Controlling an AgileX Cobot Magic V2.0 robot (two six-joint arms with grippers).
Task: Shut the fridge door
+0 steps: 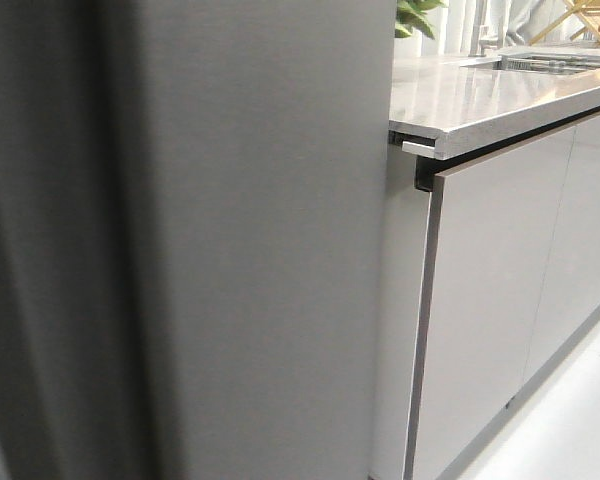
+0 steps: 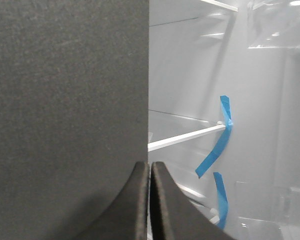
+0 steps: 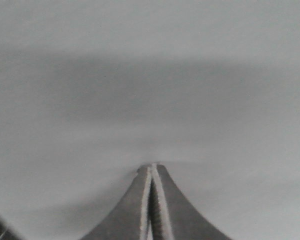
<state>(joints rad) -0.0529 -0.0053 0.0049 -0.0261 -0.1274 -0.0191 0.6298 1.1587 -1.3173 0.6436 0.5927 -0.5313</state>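
The fridge door (image 1: 250, 240) is a tall matte dark-grey panel that fills the left and middle of the front view. In the left wrist view the door (image 2: 65, 115) stands open at an angle, its edge next to the white fridge interior (image 2: 190, 75). My left gripper (image 2: 150, 167) is shut and empty, its tips at the door's edge. My right gripper (image 3: 151, 170) is shut and empty, its tips touching a flat grey surface (image 3: 150, 85), which I take to be the door. Neither gripper shows in the front view.
Glossy light-grey cabinet fronts (image 1: 500, 300) and a pale stone countertop (image 1: 480, 95) with a sink (image 1: 545, 62) lie to the right. Inside the fridge are a white shelf (image 2: 185, 139) and blue tape strips (image 2: 217, 150). A plant (image 1: 415, 18) stands at the back.
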